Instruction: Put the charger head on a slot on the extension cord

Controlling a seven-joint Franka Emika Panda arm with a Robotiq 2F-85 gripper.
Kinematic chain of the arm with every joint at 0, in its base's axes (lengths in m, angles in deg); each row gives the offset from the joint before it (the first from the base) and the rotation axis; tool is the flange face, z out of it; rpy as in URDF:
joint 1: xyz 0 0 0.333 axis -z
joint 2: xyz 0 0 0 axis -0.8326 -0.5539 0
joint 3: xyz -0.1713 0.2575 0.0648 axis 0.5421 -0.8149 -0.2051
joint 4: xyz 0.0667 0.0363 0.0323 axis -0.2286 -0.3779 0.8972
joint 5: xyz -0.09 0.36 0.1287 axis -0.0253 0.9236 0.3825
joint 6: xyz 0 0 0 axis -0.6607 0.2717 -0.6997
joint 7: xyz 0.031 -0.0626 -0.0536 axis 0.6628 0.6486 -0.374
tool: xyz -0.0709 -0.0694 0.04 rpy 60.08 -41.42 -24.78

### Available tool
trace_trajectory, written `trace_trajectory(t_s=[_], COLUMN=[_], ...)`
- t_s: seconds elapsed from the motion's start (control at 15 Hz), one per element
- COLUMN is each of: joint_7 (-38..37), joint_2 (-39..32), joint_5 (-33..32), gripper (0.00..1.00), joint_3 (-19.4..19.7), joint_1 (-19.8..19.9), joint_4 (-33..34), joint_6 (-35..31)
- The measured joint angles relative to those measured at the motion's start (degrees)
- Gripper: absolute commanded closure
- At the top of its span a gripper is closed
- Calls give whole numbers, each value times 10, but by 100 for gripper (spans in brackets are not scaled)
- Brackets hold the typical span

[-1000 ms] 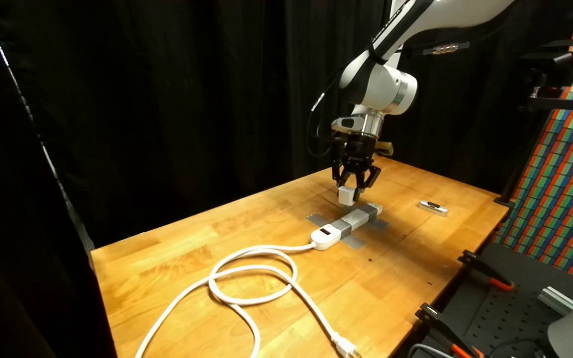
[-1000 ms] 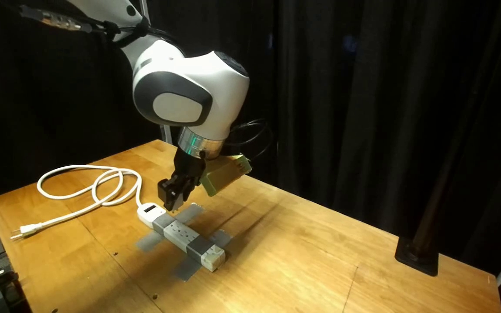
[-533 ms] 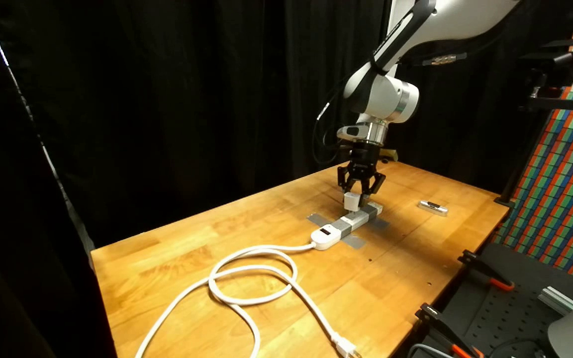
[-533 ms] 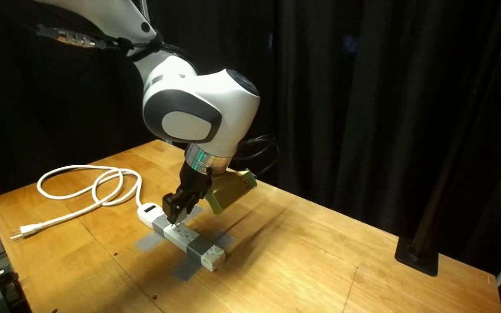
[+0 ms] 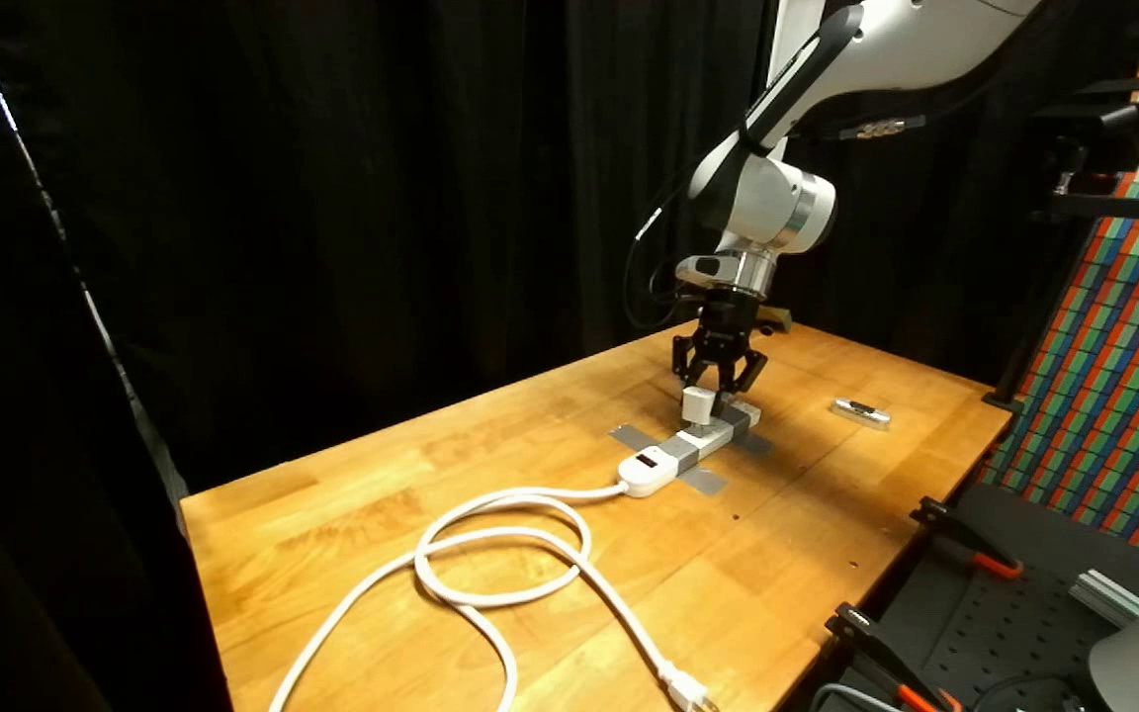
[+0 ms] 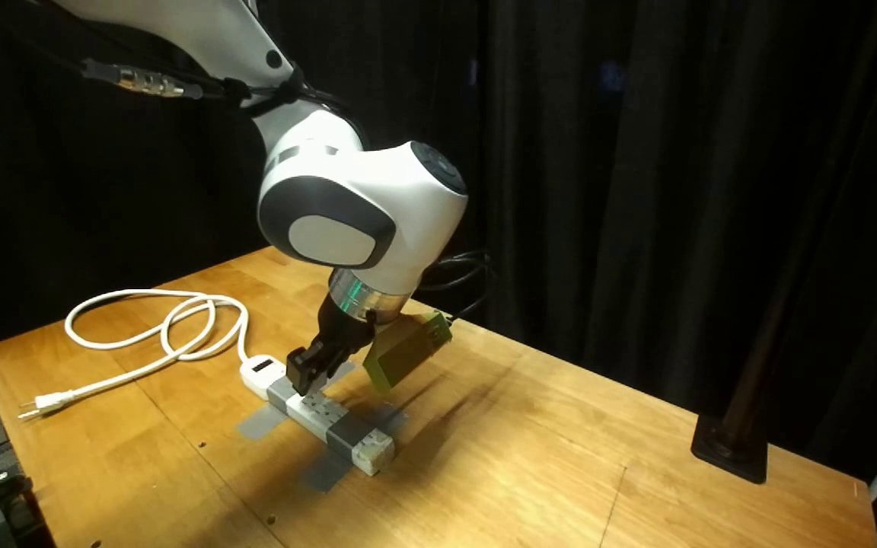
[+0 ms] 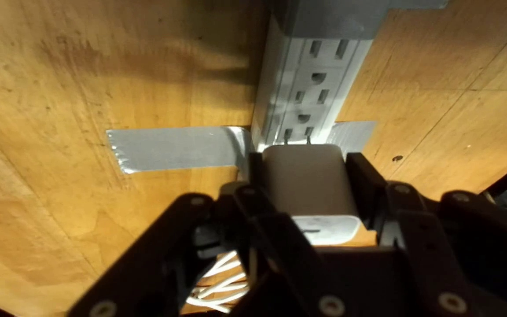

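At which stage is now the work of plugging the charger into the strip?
Done: the charger is clamped in the gripper.
In hand: its prongs are at a pair of slots on the strip; whether they have entered, I cannot tell.
Left: the prongs show between charger and strip, so it probably needs pressing down; then the gripper must open.

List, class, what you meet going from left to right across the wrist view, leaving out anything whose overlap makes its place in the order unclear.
Long grey tape strip, charger head, small dark hole. The extension cord is left out, since it overlaps the charger head's place from left to right.
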Motion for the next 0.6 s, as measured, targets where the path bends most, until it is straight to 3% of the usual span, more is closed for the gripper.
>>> trace_trajectory(t_s=[0.6], joint_7=[36], joint_2=[-11], joint_5=[18], gripper=[77], joint_3=[0], joint_1=[6], joint_4=[0], joint_6=[3])
